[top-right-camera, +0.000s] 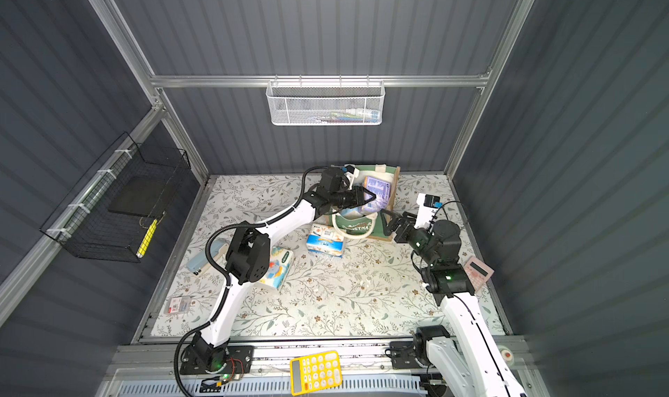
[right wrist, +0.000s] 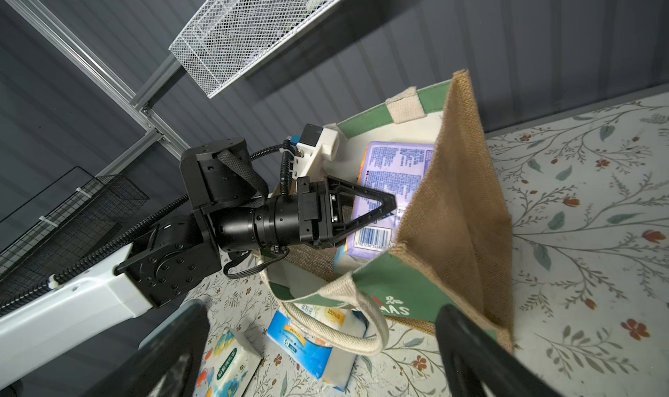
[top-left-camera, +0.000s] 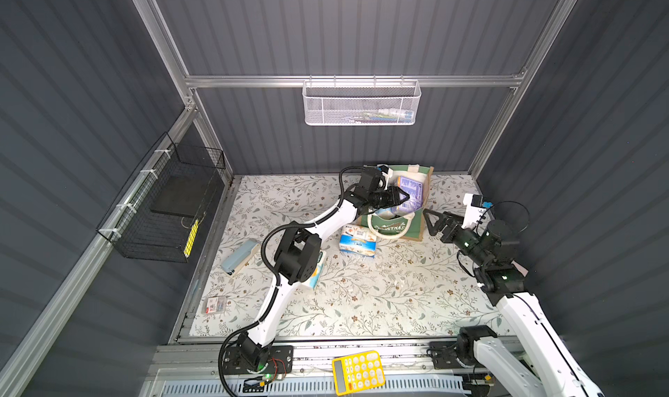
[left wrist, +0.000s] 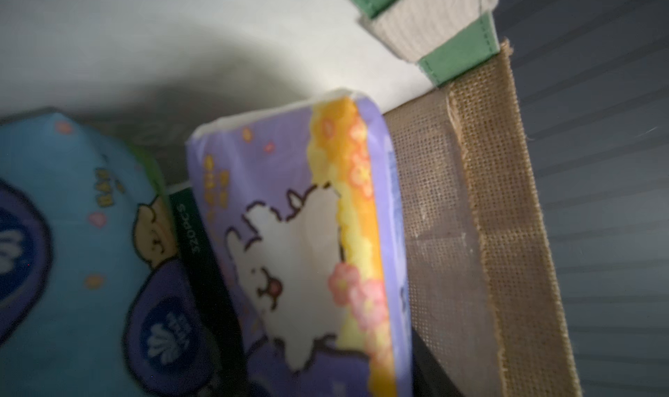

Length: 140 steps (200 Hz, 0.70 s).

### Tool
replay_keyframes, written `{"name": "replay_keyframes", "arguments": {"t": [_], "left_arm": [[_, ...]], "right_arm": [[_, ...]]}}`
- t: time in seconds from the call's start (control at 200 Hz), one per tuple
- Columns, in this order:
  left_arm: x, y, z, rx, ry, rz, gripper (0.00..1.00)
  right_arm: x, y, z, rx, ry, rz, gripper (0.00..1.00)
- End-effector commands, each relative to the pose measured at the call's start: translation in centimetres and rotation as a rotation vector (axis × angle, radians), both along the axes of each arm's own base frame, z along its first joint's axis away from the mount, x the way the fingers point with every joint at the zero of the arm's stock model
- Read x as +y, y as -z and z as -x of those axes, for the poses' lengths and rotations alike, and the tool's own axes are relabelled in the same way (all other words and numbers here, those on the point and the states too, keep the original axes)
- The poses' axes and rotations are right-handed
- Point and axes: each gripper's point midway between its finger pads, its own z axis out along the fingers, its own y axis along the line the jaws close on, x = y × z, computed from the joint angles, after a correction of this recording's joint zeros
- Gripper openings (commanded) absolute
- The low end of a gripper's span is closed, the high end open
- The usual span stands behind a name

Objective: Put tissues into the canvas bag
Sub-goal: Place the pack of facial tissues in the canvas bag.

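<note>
Right wrist view: the bag (right wrist: 459,196) stands open-mouthed near the back edge of the surface (top-left-camera: 380,297). Its jute side wall rises between the right arm and the contents. The left gripper (right wrist: 392,205) reaches in over the rim opposite that wall, tips over a lavender pack (right wrist: 394,163) that leans on the inside of the jute. From here its jaws taper to one point; I cannot tell whether they are apart or together, and nothing shows between them. The right gripper (top-left-camera: 429,222) hangs just beside the bag's outer jute side, jaws spread wide and gripping nothing.

Left wrist view, blurred: a purple pack (left wrist: 289,232) with a white cartoon animal rests against the jute wall. A blue pack (left wrist: 72,232) sits beside it, with a dark green pack (left wrist: 188,232) wedged between. Whether the purple pack is the lavender one I cannot tell.

In both top views, a white-blue-orange pack (top-left-camera: 356,241) lies just before the bag's green front, the rope handle beside it. A cartoon pack (top-right-camera: 278,268) lies partly beneath the left elbow. Bare floral surface spreads between the arms toward the front edge.
</note>
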Motion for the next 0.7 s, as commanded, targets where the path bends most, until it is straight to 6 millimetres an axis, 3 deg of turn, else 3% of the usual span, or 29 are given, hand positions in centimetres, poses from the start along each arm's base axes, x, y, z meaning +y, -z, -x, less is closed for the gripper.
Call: {"name": "replay_keyframes", "arguments": {"t": [0.0,0.19,0.485,0.695], "left_arm": [[-0.6,2.6,0.6,0.064,0.027,-0.029,0.52],[-0.3,3.0,0.0,0.060,0.001,-0.071,0.61],[0.6,1.9,-0.9,0.010,-0.029,-0.124,0.68],[2.2,-1.7,-1.9,-0.081,-0.078,-0.152,0.74]], "right_arm": [[-0.1,-0.3,0.1,-0.018,0.003,-0.014,0.99],[-0.3,-0.2,0.1,-0.012,0.009,-0.018,0.99],[-0.7,0.1,0.5,-0.010,0.020,-0.020,0.99],[-1.0,0.2,0.9,-0.008,0.031,-0.020,0.99]]}}
